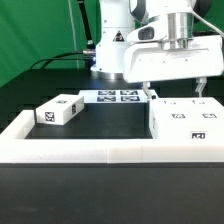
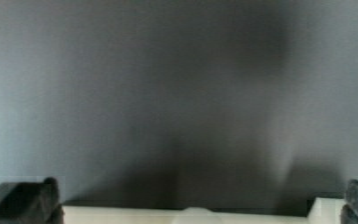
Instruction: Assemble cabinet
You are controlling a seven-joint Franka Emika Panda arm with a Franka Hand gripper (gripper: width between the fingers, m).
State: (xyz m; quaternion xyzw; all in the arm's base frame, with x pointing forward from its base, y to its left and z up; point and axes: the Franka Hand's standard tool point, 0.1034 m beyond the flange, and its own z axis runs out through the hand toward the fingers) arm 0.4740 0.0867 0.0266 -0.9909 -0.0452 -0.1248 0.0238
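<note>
No letters, numbers or brand names readable. Square black-and-white tags are seen on marker board [image 1: 118,97], small white block [image 1: 60,110] and large white cabinet part [image 1: 188,122]. Dark sticker [image 1: 117,38] is seen on robot arm [image 1: 110,58]; content too small to be read.

cabinet [image 1: 185,122] — white, black-and-white square tags | table [image 1: 110,125] — black | backdrop [image 1: 40,40] green

Cabinet panels [image 1: 185,122] look matte white and smooth — the table [image 1: 110,125] matte black, the arm [image 1: 122,45] glossy plastic
</note>
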